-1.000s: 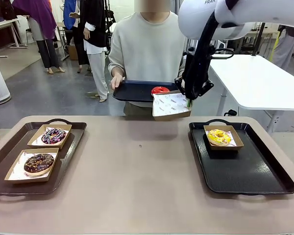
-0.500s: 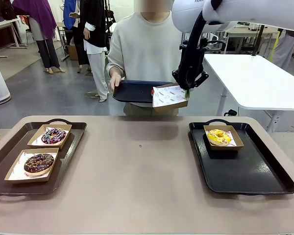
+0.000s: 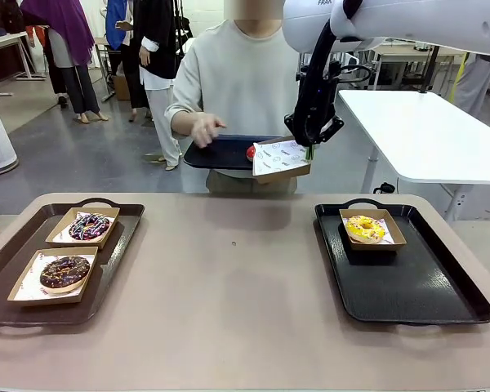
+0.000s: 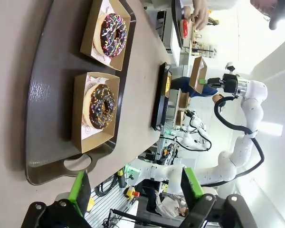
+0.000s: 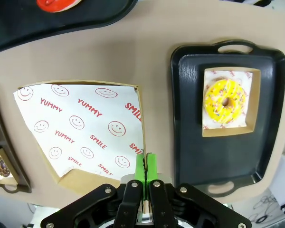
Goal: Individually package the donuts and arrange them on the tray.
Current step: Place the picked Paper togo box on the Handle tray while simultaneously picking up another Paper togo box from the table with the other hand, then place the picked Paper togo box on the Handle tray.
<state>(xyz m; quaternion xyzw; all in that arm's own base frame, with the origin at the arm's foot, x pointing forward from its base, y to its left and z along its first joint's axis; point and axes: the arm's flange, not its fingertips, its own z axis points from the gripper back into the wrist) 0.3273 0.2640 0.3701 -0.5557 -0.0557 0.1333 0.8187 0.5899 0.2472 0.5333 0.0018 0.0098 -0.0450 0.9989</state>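
On the near left of the table [image 3: 229,286] lies a brown tray [image 3: 114,269] with two cardboard boxes lined with printed paper. The nearer box holds the chocolate-glazed donut [image 3: 64,272], the farther one the dark sprinkled donut [image 3: 89,226]. In the left wrist view the left claw [image 4: 133,187] hangs above the handle end of this tray, its green-padded fingers spread wide with nothing between them.

On the near right sits a black tray [image 3: 416,286]. At its far end a cardboard box [image 3: 372,229] holds the yellow-iced donut [image 3: 365,228].

Beyond the table's far edge the right claw [image 3: 310,152] hangs in the air, pinched tight on the rim of an empty paper-lined box [image 3: 281,159], which tilts toward the camera. In the right wrist view the green pads [image 5: 140,170] press together on the box edge, and the liner shows smiley faces and red words.

Just behind the held box, the person [image 3: 245,82] holds a dark tray [image 3: 220,153] with the red-iced donut [image 3: 251,152] on it, partly hidden by the box. The person's hand [image 3: 202,128] hovers above that tray.
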